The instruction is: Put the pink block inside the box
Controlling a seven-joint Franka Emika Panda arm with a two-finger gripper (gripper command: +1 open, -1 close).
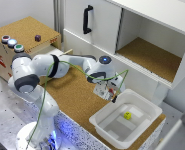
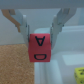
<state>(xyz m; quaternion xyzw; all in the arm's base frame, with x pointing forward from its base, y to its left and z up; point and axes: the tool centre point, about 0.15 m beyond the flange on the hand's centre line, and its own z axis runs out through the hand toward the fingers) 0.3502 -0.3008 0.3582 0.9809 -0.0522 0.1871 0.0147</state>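
The pink block (image 2: 40, 48) is a small reddish cube with black letters on its faces, and it is clamped between my gripper's (image 2: 39, 40) two fingers. In the exterior view the gripper (image 1: 108, 93) hangs over the back-left edge of the box (image 1: 144, 101), a shallow white tub, with the pink block (image 1: 111, 94) showing as a red speck between the fingers. The block is held above the surface, over the line where the cork floor meets the tub's rim (image 2: 60, 60).
A small yellow cube (image 1: 127, 115) lies inside the tub and also shows in the wrist view (image 2: 79, 72). A cork-topped wooden box (image 1: 22, 30) with coloured buttons and a dark purple block (image 1: 37, 38) stands at the exterior view's left. A white cupboard (image 1: 152, 30) stands behind.
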